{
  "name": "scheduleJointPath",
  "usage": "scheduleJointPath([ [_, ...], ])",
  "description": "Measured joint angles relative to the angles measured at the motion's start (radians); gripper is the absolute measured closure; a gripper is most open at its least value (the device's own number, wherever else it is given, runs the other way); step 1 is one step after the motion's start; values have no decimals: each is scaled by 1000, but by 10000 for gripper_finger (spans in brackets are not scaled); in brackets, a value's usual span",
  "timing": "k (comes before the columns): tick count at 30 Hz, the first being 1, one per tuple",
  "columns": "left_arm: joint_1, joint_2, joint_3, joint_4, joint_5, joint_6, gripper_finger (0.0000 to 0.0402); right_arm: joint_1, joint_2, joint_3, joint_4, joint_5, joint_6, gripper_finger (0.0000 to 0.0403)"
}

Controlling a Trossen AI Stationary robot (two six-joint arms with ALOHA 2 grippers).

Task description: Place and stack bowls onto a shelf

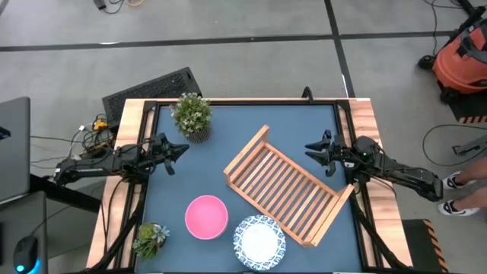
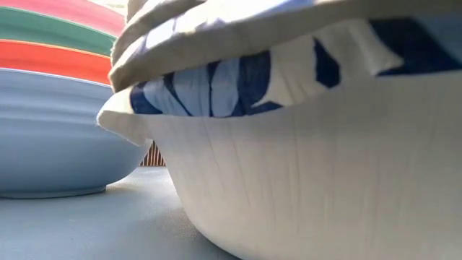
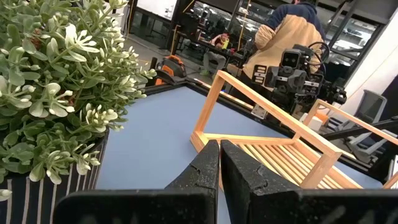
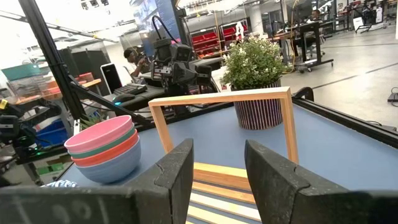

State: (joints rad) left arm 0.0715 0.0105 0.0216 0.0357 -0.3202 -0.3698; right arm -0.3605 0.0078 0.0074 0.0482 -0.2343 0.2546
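Observation:
The light-wood shelf lies slantwise on the blue table top; it also shows in the left wrist view and the right wrist view. A stack of bowls, pink on top, stands on the table near the front; the right wrist view shows pink, green, red and light blue bowls. A white bowl with a blue pattern stands beside the stack and fills the low view. My left gripper is shut and empty at the table's left. My right gripper is open and empty at the table's right.
A potted plant stands at the far left, close to my left gripper. A smaller plant stands at the near left corner. A person in a tan jacket stands beyond the table.

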Motion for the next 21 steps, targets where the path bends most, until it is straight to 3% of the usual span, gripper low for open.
scheduleJointPath([
  [16,0,0,0,0,0,-6,401,0,0,0,0,0,0,232],
  [21,0,0,0,0,19,-151,401,0,0,0,0,0,0,232],
])
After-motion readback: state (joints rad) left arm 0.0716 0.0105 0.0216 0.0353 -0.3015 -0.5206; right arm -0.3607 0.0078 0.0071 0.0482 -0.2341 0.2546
